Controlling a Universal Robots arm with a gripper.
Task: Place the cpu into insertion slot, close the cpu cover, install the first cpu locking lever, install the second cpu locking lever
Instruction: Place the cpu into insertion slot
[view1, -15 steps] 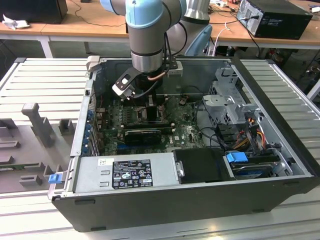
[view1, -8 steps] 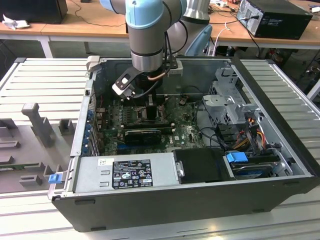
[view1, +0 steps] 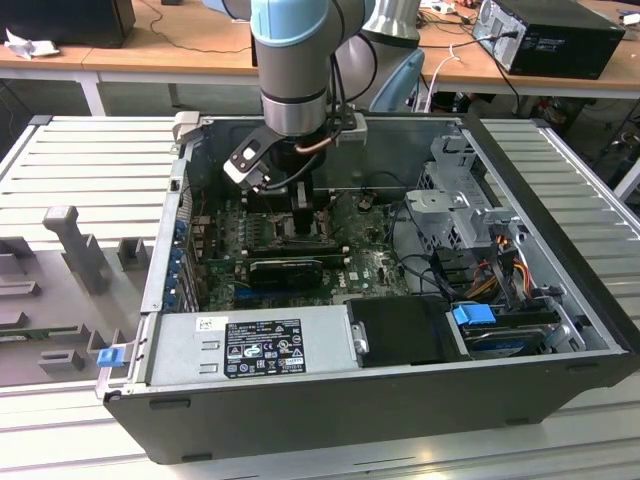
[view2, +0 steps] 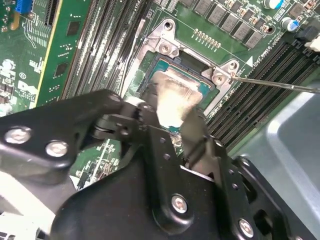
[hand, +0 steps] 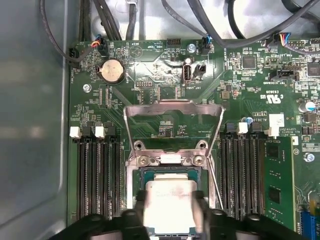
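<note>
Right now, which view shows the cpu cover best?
First wrist view: the cover stands open, with its whole frame and window facing the camera. The second wrist view catches just its hinge end, steeply foreshortened, so its shape is hard to read. In the exterior view the arm hides it.

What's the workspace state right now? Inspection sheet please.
Surface: motherboard inside an open computer case, on a slatted metal table.
Job's things: cpu in or just above the insertion slot, cannot tell which; cpu cover swung open; one thin lever rod unlatched, angling away from the slot.
Clutter: grey fixtures on the table at the exterior view's left.
Grippers: claw directly over the cpu.
Cables: cable bundles inside the case, apart from the slot.
Surroundings: wooden desks and another computer behind.
</note>
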